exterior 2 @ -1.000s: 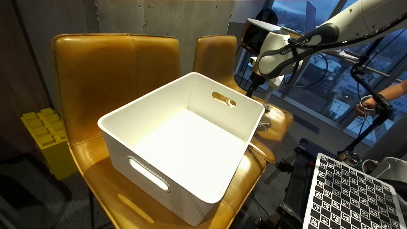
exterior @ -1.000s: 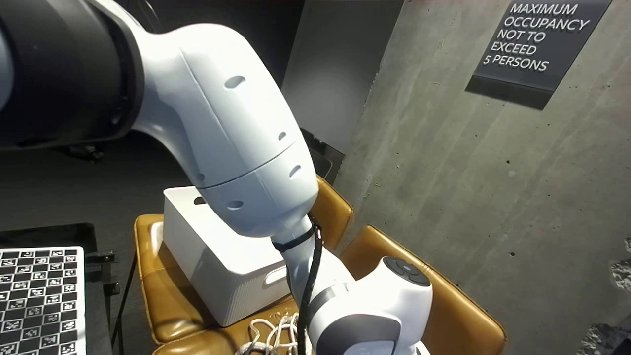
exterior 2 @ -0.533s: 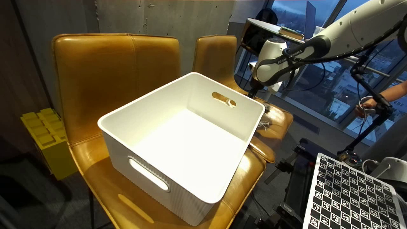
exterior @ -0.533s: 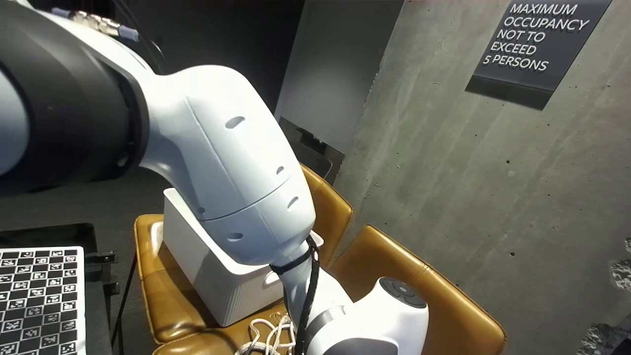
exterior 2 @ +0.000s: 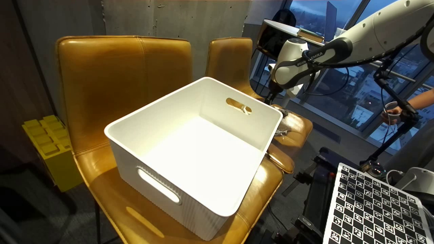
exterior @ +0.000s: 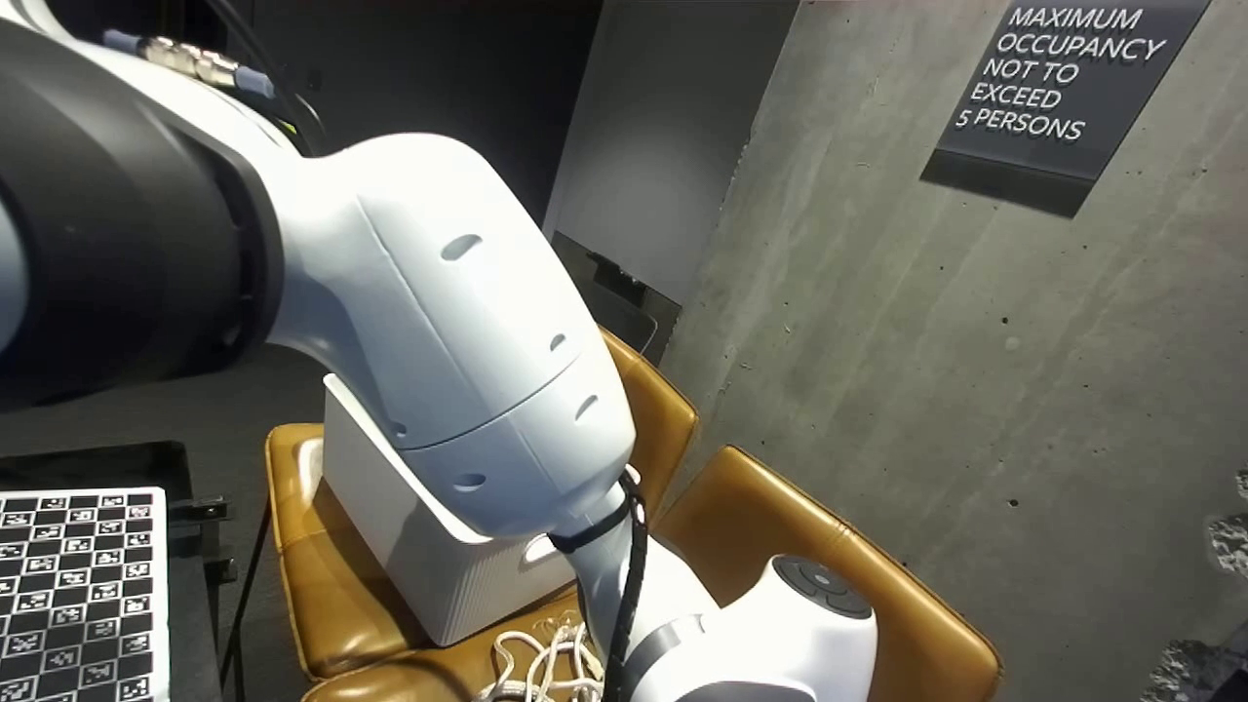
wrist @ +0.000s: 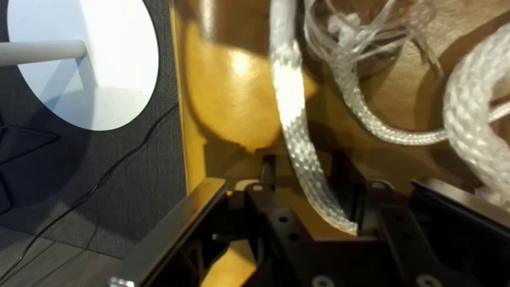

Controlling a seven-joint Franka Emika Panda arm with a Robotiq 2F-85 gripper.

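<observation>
In the wrist view my gripper (wrist: pixel 305 161) is open just above a tan leather chair seat (wrist: pixel 235 95). A white braided rope (wrist: pixel 293 123) runs down between its fingers, with a gap to the left finger (wrist: pixel 267 173). The rope's lower end meets the inner side of the right finger; whether it presses there I cannot tell. To the right lie a thinner white cord (wrist: pixel 398 137) with a frayed end (wrist: pixel 370 36) and a thick rope loop (wrist: pixel 474 103). An exterior view shows the rope pile (exterior: pixel 556 663) beside the arm; the gripper is outside that frame.
A white box (exterior 2: pixel 145 183) stands on the neighbouring chair (exterior 2: pixel 125 91), close to the arm. A patterned board (exterior 2: pixel 376 210) is at the lower right. A white round base (wrist: pixel 123 59) and black cable (wrist: pixel 115 163) lie beside the seat. A person's hand (exterior 2: pixel 390 113) shows behind.
The arm has moved sideways and slightly down toward the chair seat, mostly in the earlier half second. Part of the rope pile seems to have shifted a little. The box has not moved.
</observation>
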